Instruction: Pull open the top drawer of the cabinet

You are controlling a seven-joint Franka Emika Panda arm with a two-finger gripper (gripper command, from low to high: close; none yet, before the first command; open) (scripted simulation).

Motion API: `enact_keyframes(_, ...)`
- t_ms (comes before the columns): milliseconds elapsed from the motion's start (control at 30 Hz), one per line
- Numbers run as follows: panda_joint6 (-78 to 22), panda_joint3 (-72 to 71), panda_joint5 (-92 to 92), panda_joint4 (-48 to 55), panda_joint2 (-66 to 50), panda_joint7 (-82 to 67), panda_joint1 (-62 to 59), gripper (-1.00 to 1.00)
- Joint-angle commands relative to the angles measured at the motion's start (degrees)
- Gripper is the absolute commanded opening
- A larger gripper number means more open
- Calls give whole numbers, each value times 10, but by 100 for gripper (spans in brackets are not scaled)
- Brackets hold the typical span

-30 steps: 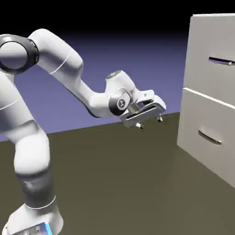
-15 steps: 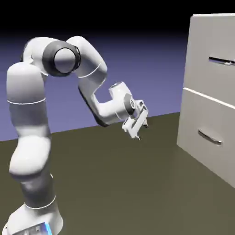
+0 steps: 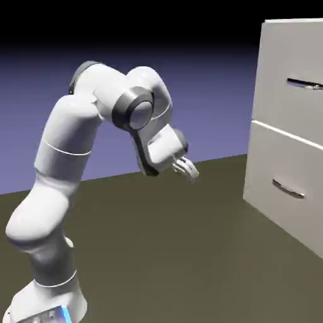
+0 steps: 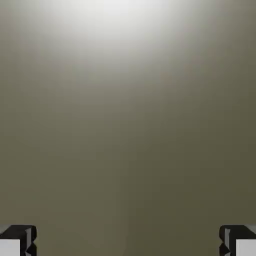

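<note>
While the white arm's two-finger gripper hangs spread and empty over the dull brown table, well left of the tall light-grey cabinet, risk: approach catching the lower curved handle instead of the top drawer

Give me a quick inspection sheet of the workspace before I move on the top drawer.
Surface: dark olive table, bare where seen.
Job's things: cabinet at right; top drawer looks closed, its bar handle untouched.
Clutter: nothing seen.
Grippers: gripper open, empty, well left of the cabinet and lower than the bar handle; the hand view shows only table.
Cables: nothing seen.
Surroundings: plain blue-violet backdrop.
</note>
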State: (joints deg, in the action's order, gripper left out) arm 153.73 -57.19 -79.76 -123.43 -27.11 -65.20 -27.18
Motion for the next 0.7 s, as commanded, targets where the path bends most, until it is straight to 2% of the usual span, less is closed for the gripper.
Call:
enact_keyframes(0,-5,-13,-18,9,-14,-25,-6,0)
enact_keyframes(667,-99,-278,-388,183,-291,-523,-135,0)
